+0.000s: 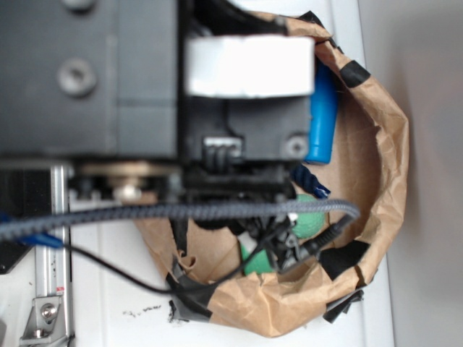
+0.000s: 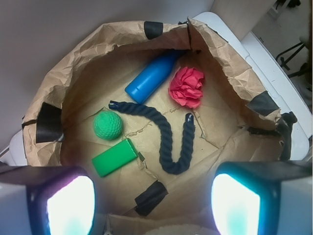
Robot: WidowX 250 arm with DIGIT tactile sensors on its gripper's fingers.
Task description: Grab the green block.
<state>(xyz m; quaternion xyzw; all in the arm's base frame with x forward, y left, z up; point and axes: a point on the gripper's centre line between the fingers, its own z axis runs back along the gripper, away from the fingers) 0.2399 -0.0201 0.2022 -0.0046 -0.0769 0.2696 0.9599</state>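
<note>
The green block (image 2: 115,157) lies flat on the brown paper floor of the paper bowl (image 2: 78,54), just below the round dimpled green ball (image 2: 108,125). My gripper (image 2: 152,205) hangs above the bowl, open, its two glowing fingertips (image 2: 70,204) spread wide at the bottom of the wrist view with nothing between them. The block sits just above the left fingertip in that view. In the exterior view the arm covers most of the bowl (image 1: 383,144); only slivers of green (image 1: 255,262) show beneath it, and I cannot tell whether they are block or ball.
Inside the bowl also lie a blue bottle (image 2: 150,78), a crumpled pink-red paper wad (image 2: 187,87) and a dark navy rope (image 2: 168,134) curved in a U. Black tape patches (image 2: 150,197) hold the paper walls. A grey cable (image 1: 181,212) crosses under the arm.
</note>
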